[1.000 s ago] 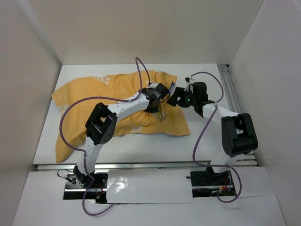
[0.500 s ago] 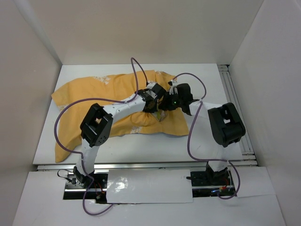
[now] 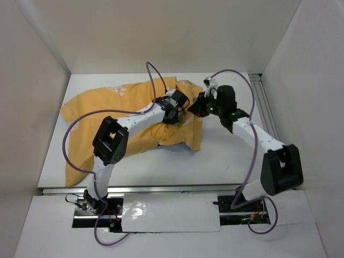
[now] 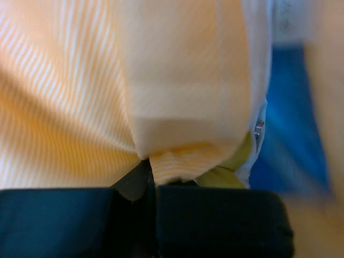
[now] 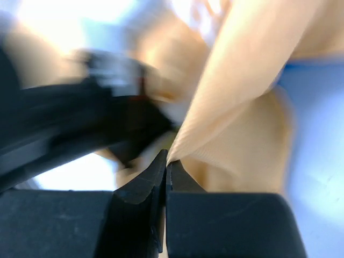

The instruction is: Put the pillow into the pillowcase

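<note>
My right pincer [image 5: 165, 161] has just snapped shut on the pillowcase [image 3: 107, 107] hem at mid-table [image 3: 226, 161] — beside my left pincer [image 4: 150, 167], also clamped on that cloth. The mouth can now be spread, I judge — the pillow I cannot see.

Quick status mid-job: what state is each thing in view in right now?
Mustard-orange fabric pillowcase: lying rumpled on the white table, right end bunched up and pinched from both sides.
Left pincer: shut on the pillowcase edge.
Right pincer: shut on a fold of the pillowcase.
</note>
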Tool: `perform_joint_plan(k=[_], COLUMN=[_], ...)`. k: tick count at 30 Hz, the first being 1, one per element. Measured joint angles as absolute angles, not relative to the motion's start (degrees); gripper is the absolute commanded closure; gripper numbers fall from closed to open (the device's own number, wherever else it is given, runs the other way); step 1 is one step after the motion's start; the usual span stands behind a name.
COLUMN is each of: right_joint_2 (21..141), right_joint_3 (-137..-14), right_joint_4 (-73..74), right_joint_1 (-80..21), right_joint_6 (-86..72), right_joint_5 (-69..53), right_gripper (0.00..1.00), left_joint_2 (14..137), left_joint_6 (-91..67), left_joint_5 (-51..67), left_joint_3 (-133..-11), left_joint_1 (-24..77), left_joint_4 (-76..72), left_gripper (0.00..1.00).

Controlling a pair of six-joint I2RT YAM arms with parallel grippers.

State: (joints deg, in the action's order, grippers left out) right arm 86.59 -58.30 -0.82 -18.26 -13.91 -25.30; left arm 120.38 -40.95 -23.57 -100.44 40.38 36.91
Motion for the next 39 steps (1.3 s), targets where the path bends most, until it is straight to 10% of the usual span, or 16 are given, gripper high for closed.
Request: perform_joint_plan(k=[11, 14, 19, 30, 39], right_joint_2=[80.18, 83.15, 87.22, 92.79, 90.24], right_joint_3=[-56.73, -56.73, -56.97, -59.07, -61.39], right_joint_4=[-7.94, -10.0, -8.19, 4.27, 7.79], right_joint_1=[-11.25, -10.92, -11.4, -16.1, -17.45], right_joint_6=[-19.09, -19.62, -17.37, -9.04, -9.17], right_joint_5=[-44.21, -45.78, -43.42, -37.06, -24.6], right_gripper=[1.0, 1.0, 0.73, 0.45, 0.46], left_joint_2=[120.31, 117.19, 107.96, 87.77, 91.66], left_joint_6=[-40.49, -38.89, -36.45, -34.57, -32.95], left_joint_5=[-15.53, -12.78, -10.9, -14.74, -14.9], left_joint_3=[-97.36, -93.95, -88.29, -86.43, -83.99], left_joint_1=[37.71, 37.28, 37.19, 35.79, 35.64], left_joint_4=[30.76, 28.12, 27.66, 27.59, 27.62], left_gripper=[1.0, 0.79, 0.48, 0.6, 0.48])
